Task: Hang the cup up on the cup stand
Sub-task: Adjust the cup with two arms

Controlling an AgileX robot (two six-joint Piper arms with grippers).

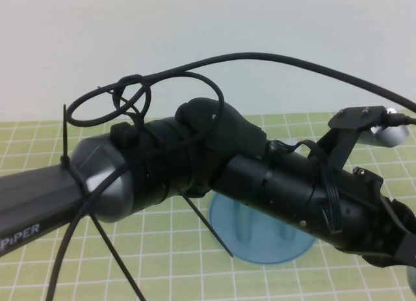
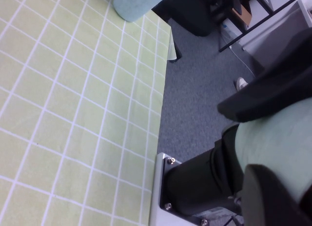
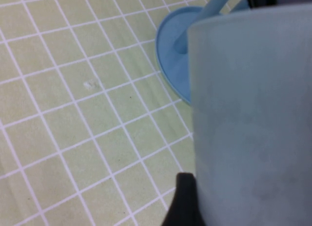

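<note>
Cup close up in R wrist view, right against R hand, beside blue stand on green-checked desk. R hand grasps it. L hand out past desk edge, dark fingers either side of a pale green surface; nearly closed.

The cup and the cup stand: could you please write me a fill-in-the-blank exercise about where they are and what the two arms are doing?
1. The right end effector holds the cup, near the cup stand, whose base is ____.
2. The left end effector grips the ____.
3. The green table cover has ____ lines.

Missing words: blue; cup; white.
</note>
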